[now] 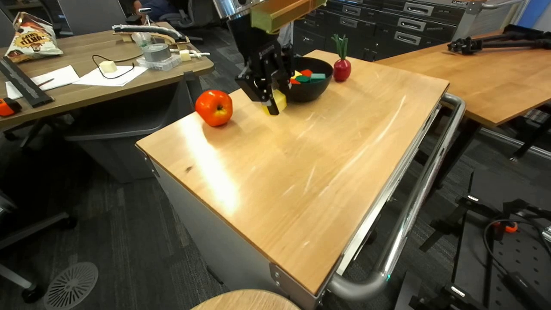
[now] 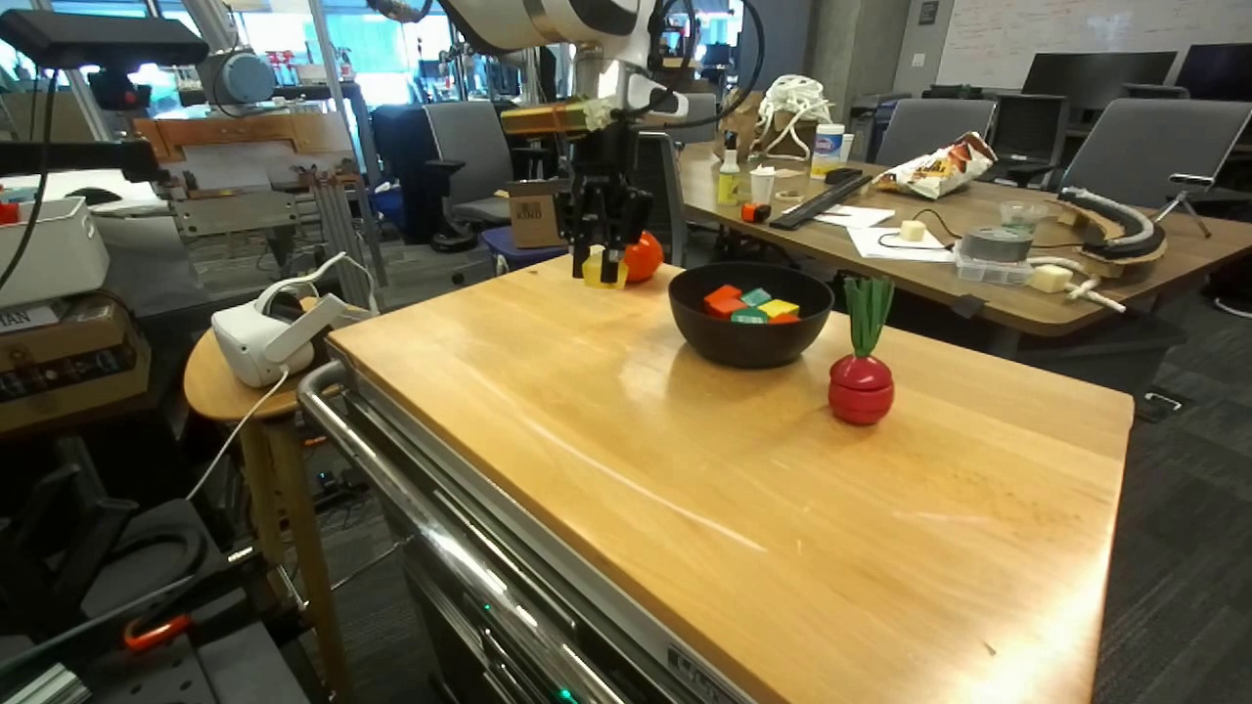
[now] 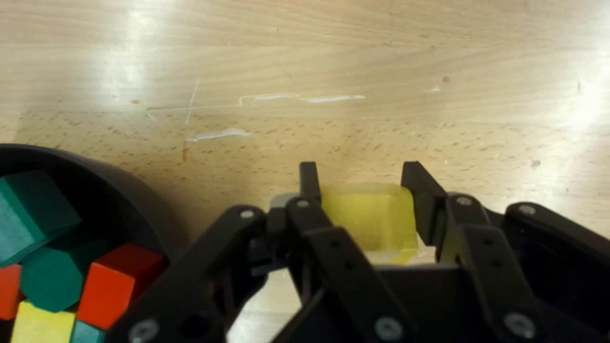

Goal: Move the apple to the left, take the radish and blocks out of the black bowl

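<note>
My gripper point(image 3: 362, 177) is shut on a yellow block point(image 3: 369, 219), low over the wooden tabletop between the apple and the black bowl. The gripper shows in both exterior views point(image 1: 277, 102) point(image 2: 594, 272); I cannot tell whether the block touches the table. The red-orange apple point(image 1: 214, 107) stands near the table edge, partly behind the gripper in an exterior view point(image 2: 646, 256). The black bowl point(image 2: 751, 344) point(image 1: 308, 91) point(image 3: 128, 190) holds several blocks, red point(image 3: 107, 290), green point(image 3: 52, 276) and yellow point(image 3: 40, 324). The dark-red radish point(image 2: 861, 389) point(image 1: 342, 70), with green leaves, stands on the table beside the bowl.
A metal handle rail point(image 1: 400, 241) point(image 2: 440, 533) runs along one side of the wooden table point(image 1: 292, 172). A cluttered desk point(image 1: 86, 51) stands beyond the apple. A stool with a white headset point(image 2: 259, 342) stands beside the table.
</note>
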You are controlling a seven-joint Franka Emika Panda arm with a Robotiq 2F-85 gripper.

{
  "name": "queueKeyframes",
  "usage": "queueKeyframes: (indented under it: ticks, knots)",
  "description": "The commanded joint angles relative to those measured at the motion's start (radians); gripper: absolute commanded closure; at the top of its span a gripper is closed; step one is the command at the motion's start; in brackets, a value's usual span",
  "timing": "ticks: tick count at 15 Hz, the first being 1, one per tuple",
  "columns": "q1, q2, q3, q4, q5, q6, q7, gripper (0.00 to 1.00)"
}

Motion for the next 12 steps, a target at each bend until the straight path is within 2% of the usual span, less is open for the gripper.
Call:
queueKeyframes:
  ticks: [1,7,8,9,12]
  knots:
    - [0.001,0.033,0.015,0.034,0.043,0.021,-0.016,0.79]
    - [-0.011,0.018,0.015,0.003,0.073,0.074,-0.040,0.79]
    - [-0.014,0.015,0.014,0.002,0.073,0.068,-0.048,0.29]
    - [-0.017,0.009,0.011,-0.003,0.067,0.069,-0.053,0.28]
    - [-0.012,-0.067,-0.026,-0.060,0.016,0.144,0.005,0.08]
